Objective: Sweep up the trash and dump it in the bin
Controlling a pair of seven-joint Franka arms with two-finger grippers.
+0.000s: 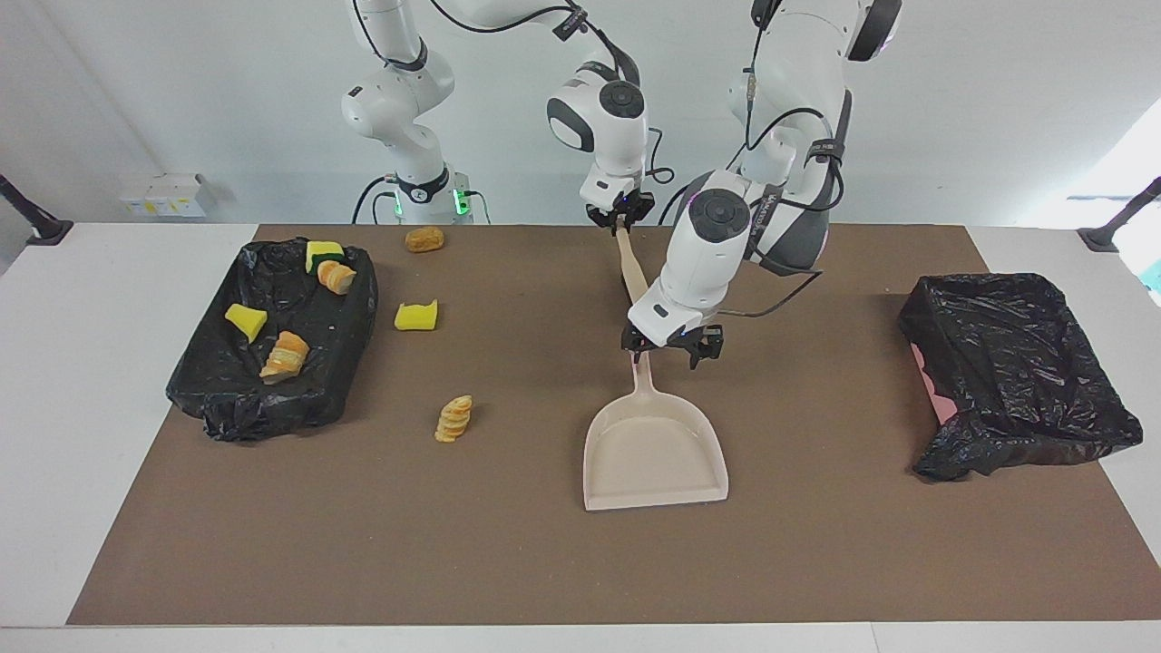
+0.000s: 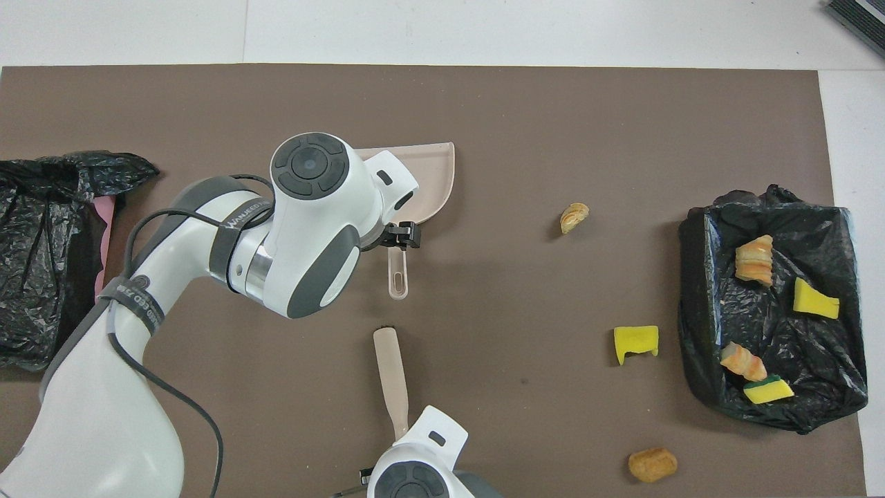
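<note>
Right gripper (image 1: 620,218): pressed together on the brush (image 1: 632,269) handle end nearest the robots. Left gripper (image 1: 672,345): fingers spread, over the dustpan (image 1: 655,449) handle. Trash: four pieces in the bin (image 1: 272,340) at the right arm's end; sponge wedge (image 1: 416,316), bread roll (image 1: 424,239) and small croissant (image 1: 453,418) on the brown mat (image 1: 508,544) beside it.

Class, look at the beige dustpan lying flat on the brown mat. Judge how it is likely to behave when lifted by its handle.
The dustpan looks like thin moulded plastic, so probably stiff and light. Its wide tray sits far from the slim handle, so it may droop or twist. The smooth handle might slip between narrow fingers.
</note>
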